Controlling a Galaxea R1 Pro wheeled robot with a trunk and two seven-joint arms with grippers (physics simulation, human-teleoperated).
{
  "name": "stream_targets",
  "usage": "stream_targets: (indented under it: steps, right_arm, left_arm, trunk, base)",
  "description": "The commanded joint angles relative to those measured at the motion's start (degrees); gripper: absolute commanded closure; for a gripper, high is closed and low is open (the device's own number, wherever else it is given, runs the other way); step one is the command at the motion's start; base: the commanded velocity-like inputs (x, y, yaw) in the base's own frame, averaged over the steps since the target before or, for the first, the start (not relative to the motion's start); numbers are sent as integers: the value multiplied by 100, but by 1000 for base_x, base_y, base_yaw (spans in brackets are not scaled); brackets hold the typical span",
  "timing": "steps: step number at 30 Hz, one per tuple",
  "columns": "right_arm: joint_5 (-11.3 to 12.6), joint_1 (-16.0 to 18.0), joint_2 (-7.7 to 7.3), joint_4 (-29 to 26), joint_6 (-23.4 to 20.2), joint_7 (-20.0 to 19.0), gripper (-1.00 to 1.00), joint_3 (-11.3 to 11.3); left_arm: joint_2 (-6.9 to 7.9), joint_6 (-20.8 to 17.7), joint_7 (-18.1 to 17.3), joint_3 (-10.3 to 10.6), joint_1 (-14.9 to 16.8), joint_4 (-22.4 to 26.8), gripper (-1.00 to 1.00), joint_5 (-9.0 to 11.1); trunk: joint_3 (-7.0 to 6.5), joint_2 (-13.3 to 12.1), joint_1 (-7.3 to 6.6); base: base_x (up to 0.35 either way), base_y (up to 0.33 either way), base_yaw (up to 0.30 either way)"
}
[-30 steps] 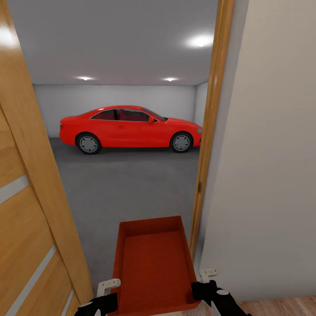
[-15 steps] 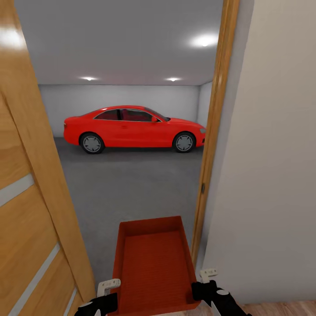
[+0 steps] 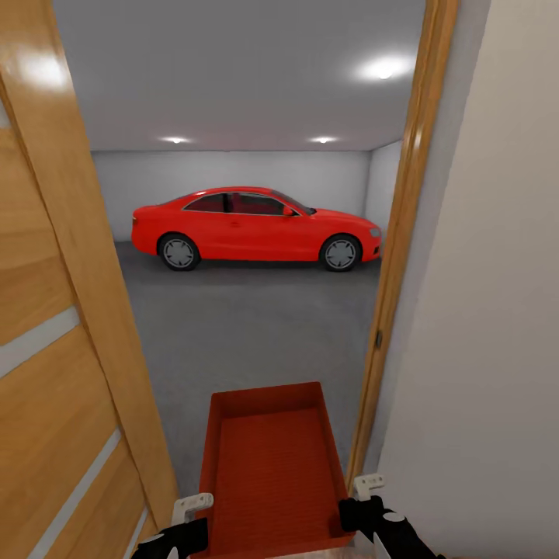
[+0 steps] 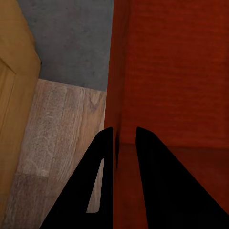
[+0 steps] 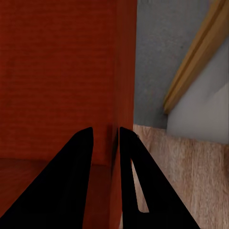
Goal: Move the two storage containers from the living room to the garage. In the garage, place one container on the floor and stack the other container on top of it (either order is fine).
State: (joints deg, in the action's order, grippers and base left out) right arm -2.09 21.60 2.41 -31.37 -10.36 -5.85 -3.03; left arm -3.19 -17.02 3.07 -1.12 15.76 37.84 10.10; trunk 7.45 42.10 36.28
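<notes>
- The garage (image 3: 233,326) is lying straight ahead beyond both pincers, its grey floor (image 3: 256,341) running out to a red car (image 3: 256,225).
- The doorway is looking tight: the open wooden door (image 3: 54,326) outside the left pincer (image 4: 119,138) and the door frame (image 3: 396,295) outside the right pincer (image 5: 106,138) are risking a snag on the load.
- The storage container (image 3: 272,466) is riding between the pincers, each clamped on a side wall, and it is carrying nothing.

- My left gripper (image 4: 119,143) pinches the red bin's (image 4: 176,76) side wall.
- Beside the bin I see wood planks (image 4: 62,129), grey concrete (image 4: 71,38) and a wooden door (image 4: 14,76).
</notes>
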Motion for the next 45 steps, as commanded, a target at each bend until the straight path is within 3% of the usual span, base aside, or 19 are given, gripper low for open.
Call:
stream_targets:
  steps: [1, 15, 45]
  right_arm:
    - [236, 6, -3, 0, -36, -223, 100, 22]
    - [236, 7, -3, 0, -36, -223, 100, 22]
    - [235, 5, -3, 0, -28, -223, 100, 23]
  left_arm:
    - [90, 199, 162, -2, -3, 21, 100, -355]
    - [90, 199, 160, -2, -3, 21, 100, -353]
    - [90, 199, 160, 0, -3, 21, 100, -356]
  trunk:
    - [10, 8, 4]
    - [10, 8, 4]
    - [10, 8, 4]
  base:
    - [307, 0, 1]
    - [293, 57, 0]
    - [8, 44, 0]
